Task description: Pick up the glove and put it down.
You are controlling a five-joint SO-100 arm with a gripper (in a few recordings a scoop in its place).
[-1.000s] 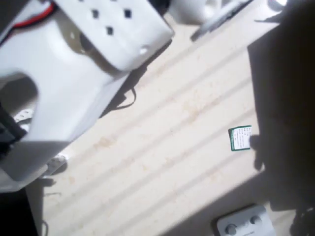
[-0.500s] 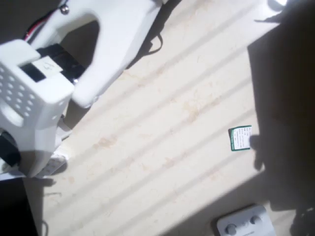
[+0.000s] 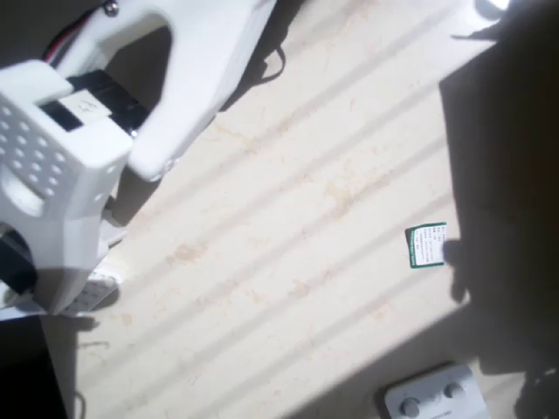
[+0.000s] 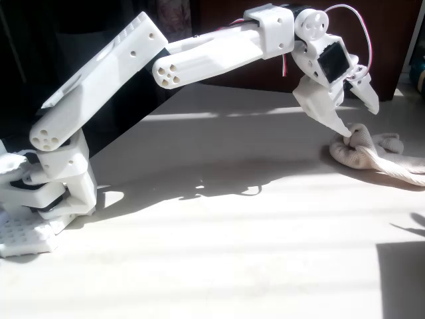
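In the fixed view the white arm (image 4: pixel 199 53) reached from its base at the left across the pale table (image 4: pixel 219 226) to the far right, where the glove (image 4: pixel 372 154) lay in a lumpy cream heap on the table top. The fingers (image 4: pixel 355 109) stood spread apart, pointing downward. The lower, broader finger's tip touched the near end of the glove, or came just short of it; the thinner finger hung free above and to the right, clear of the fabric. Nothing was clamped between them, and the glove rested flat on the table with a long fold trailing off toward the right edge of the picture.

The overhead view showed a different stretch of the same table (image 3: pixel 288 236), striped with bands of sunlight. There the arm's upper links (image 3: pixel 79 148) took up the left side of the picture, seen close and large. Toward the right lay a small green-and-white card (image 3: pixel 426 245), just at the edge of a deep shadow that covered the right side. At the bottom edge a grey plate with two round buttons (image 3: pixel 434 394) lay well apart from the card.
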